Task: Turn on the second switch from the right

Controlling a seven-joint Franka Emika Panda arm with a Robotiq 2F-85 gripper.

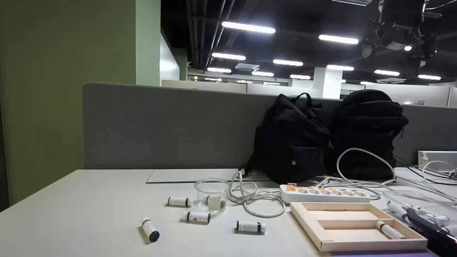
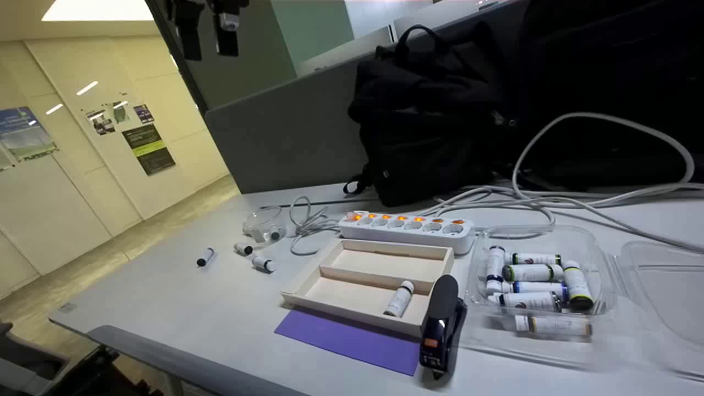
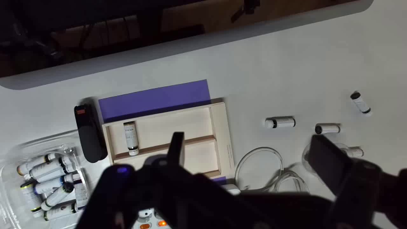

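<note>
The white power strip [image 2: 407, 235] lies near the back of the table; it also shows in an exterior view [image 1: 296, 197]. The second switch from the right [image 2: 437, 220] is a small reddish rocker and looks unlit, as does the endmost one. Several switches left of it glow orange. It is tiny in an exterior view [image 1: 342, 190]. In the wrist view the switch [image 3: 144, 226] shows at the bottom edge, partly framed by the gripper's body. My gripper [image 3: 248, 136] is open and empty, high above the table. Its dark fingers [image 2: 210, 52] hang at the top left in an exterior view.
A divided wooden tray [image 2: 308, 283] with a bottle sits in front of the strip. A black stapler-like tool [image 2: 441, 324] and a clear box [image 2: 597, 286] of bottles are beside it. Backpacks [image 1: 292, 142] and cables [image 1: 264, 210] lie around the strip. Loose bottles [image 1: 250, 226] lie left.
</note>
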